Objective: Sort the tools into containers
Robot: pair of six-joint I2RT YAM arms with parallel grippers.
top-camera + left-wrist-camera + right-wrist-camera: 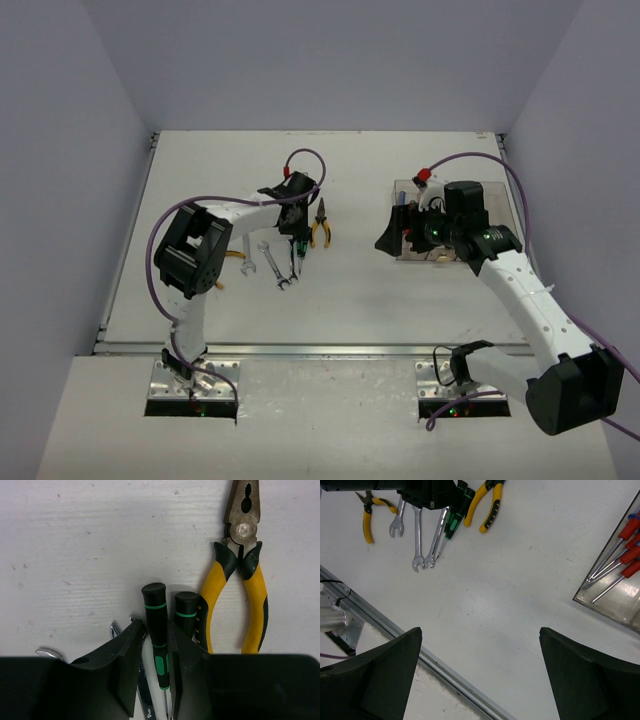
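My left gripper (156, 632) is down on the table with its jaws shut on a green-and-black screwdriver (155, 610). A second green-and-black screwdriver (186, 611) lies just right of it, beside yellow-handled pliers (252, 587). A silver wrench (144, 700) lies under the left finger. From above, the left gripper (297, 243) is over the tool cluster, with wrenches (272, 264) to its left. My right gripper (480, 630) hangs open and empty above bare table, next to the clear containers (620, 597), which hold red-handled screwdrivers (626, 555).
A second pair of yellow pliers (367, 517) lies at the left end of the tool row, partly under the left arm (200, 245). The table's metal front rail (395, 630) runs below the right gripper. The containers (505, 205) sit at the right, under the right wrist.
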